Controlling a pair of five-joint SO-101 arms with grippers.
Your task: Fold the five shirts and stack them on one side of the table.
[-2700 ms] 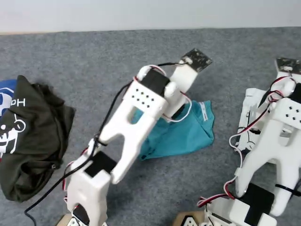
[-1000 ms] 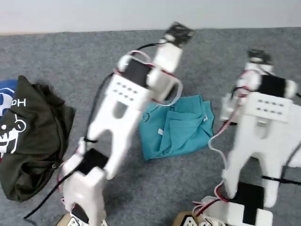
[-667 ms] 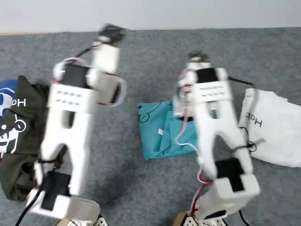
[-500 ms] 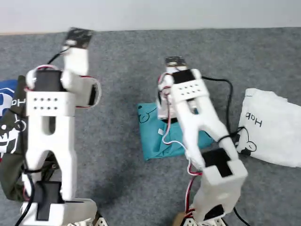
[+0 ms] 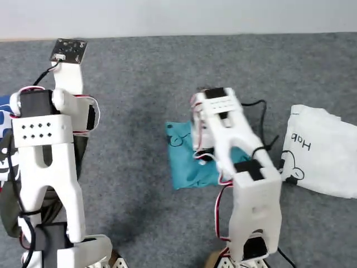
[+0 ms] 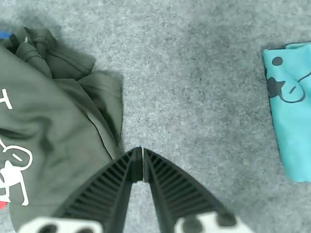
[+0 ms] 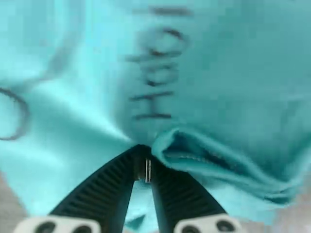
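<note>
At surface [image 5: 139, 84] centre, teal shirt [image 5: 181, 164] lies under right arm [image 5: 245, 173]; white shirt [image 5: 323, 159] nearby. Left wrist: left hand [image 6: 142, 162] closed, empty, by dark shirt [image 6: 48, 131]. Right wrist: right hand [image 7: 144, 167] closed, tips against a teal fold.

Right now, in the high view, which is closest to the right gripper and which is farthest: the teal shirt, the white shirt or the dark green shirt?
1. The teal shirt with dark print, mid-table, right under the right gripper.
2. The white shirt with black print, on the right side.
3. The dark green shirt, far left, partly under the left arm.
</note>
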